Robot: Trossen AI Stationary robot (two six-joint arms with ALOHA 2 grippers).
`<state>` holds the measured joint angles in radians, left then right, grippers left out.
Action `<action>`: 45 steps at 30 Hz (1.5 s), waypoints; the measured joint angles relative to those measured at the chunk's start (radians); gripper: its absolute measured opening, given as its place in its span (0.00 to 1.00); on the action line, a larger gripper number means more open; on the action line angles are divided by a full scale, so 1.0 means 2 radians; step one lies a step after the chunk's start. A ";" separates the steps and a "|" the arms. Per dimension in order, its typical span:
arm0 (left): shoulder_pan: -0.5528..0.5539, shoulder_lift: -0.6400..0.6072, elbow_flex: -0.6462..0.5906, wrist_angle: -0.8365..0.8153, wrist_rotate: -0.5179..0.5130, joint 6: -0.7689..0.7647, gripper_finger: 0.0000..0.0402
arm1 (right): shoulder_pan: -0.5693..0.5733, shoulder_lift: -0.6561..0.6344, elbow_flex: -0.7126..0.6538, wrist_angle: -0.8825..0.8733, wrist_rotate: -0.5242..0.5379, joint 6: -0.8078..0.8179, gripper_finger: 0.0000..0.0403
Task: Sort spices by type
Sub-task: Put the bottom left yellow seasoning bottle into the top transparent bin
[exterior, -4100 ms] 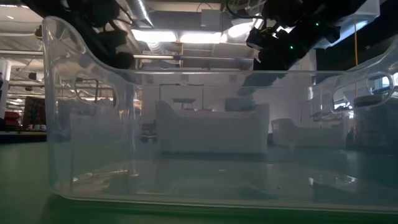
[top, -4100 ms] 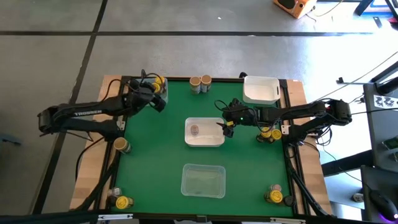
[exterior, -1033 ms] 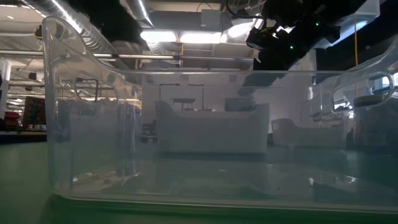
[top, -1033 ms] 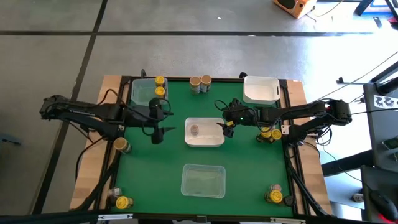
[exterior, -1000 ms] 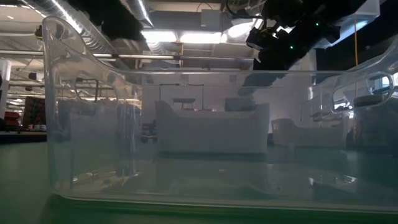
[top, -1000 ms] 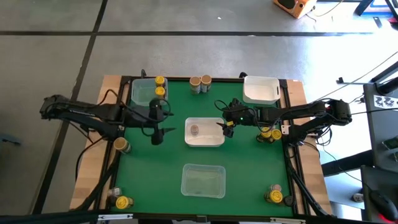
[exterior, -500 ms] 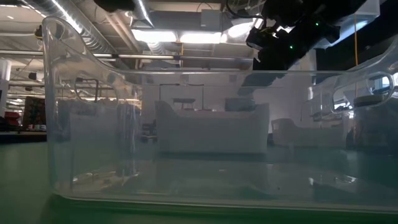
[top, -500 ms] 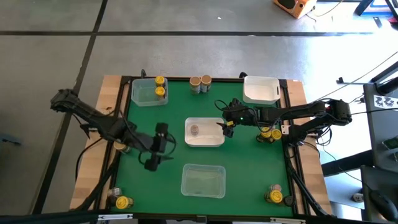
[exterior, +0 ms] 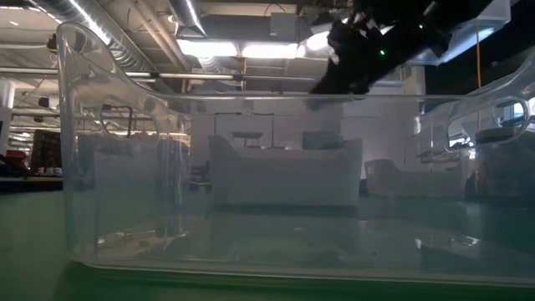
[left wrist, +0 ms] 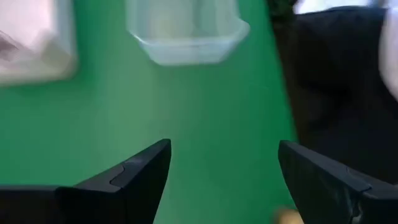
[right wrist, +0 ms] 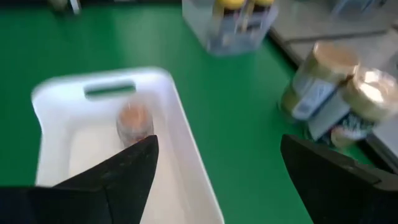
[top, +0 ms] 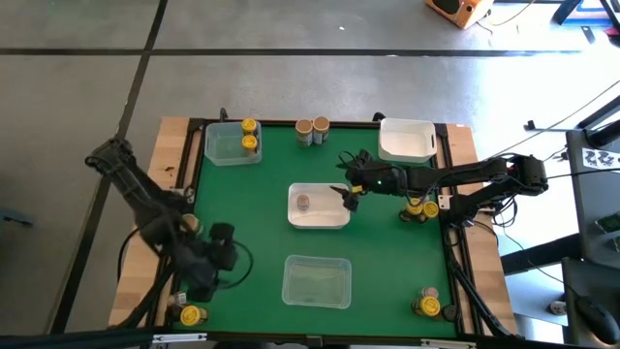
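My left gripper (top: 203, 283) hangs open over the green mat near the table's near left corner, with nothing between its fingers (left wrist: 224, 180). A yellow-lidded spice jar (top: 191, 316) stands just nearside of it, and a tan-lidded jar (top: 189, 225) stands on the left edge. My right gripper (top: 349, 199) is open above the right end of the white bin (top: 334, 219) in the middle. That bin holds one grey-brown-lidded jar (right wrist: 134, 121), standing on its floor. The right gripper's fingers (right wrist: 217, 180) are empty.
A clear bin (top: 225, 155) at the far left holds two yellow-lidded jars (top: 249, 135). Two tan-lidded jars (top: 312, 129) stand at the far edge. There is a white bin (top: 407, 139) at the far right and a clear bin (top: 316, 281) near the front. More jars stand on the right (top: 418, 207) and in the near right corner (top: 426, 302).
My left gripper has swung from the clear bin at the far left toward the table's near left corner, turning as it went and staying open and empty. My right gripper has tipped a little over the white bin's right end.
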<state>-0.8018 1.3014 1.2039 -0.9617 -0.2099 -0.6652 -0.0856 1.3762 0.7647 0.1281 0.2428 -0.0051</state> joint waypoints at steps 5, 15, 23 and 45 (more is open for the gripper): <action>-0.069 0.002 -0.018 0.000 0.021 -0.128 0.73 | 0.000 0.000 0.000 0.090 0.000 0.000 0.84; -0.153 0.058 -0.033 0.004 0.061 -0.256 0.73 | -0.007 0.000 0.001 0.182 0.008 -0.002 0.84; -0.172 0.075 -0.033 0.025 0.083 -0.293 0.73 | -0.007 0.011 0.001 0.173 0.009 -0.001 0.84; -0.185 0.121 -0.033 0.068 0.097 -0.297 0.73 | -0.007 0.025 0.001 0.162 0.034 0.000 0.84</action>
<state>-1.1709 1.5443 1.1370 -0.8264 -0.0150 -1.2587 -0.0990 1.4258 0.7658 0.4528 0.3115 -0.0048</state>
